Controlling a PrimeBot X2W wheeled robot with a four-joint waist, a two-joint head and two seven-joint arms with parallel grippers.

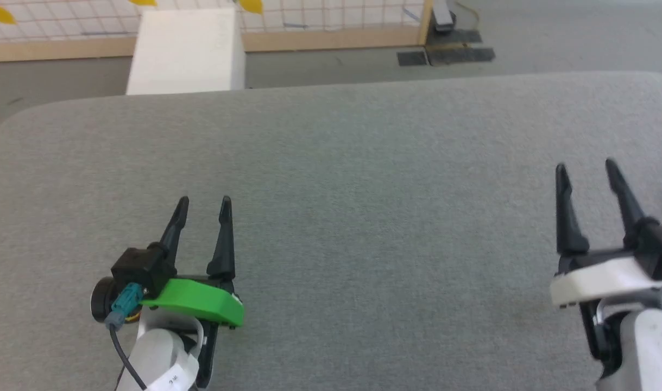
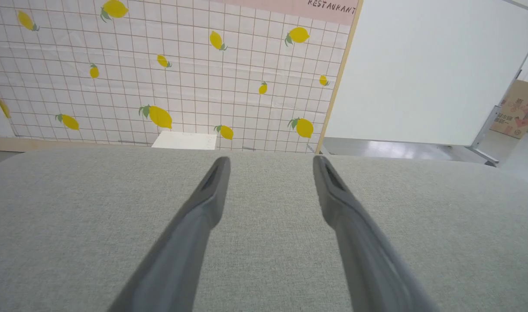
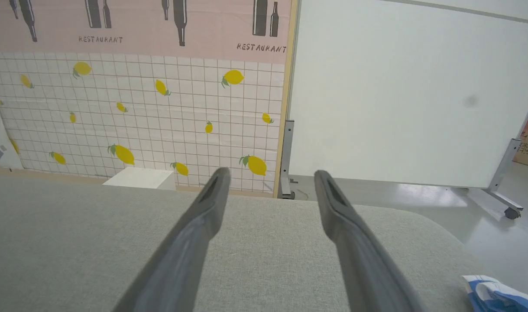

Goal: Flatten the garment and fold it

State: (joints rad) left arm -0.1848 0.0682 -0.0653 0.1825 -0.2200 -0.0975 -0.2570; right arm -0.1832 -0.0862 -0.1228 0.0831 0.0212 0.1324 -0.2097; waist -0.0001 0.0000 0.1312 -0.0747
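Nearest the head camera, the left claw [image 1: 205,203], carried on a bright green plastic mount [image 1: 200,301], is held well above the grey fabric-covered desk [image 1: 363,163], its two long dark fingers spread with nothing between them. The right claw [image 1: 586,165] is likewise spread and empty, presumably kept ready for a grasp. The small royal-blue and white soft fabric garment [image 3: 495,295] is seen crumpled at the desk's right edge, beside the right claw; flattening is judged not yet begun.
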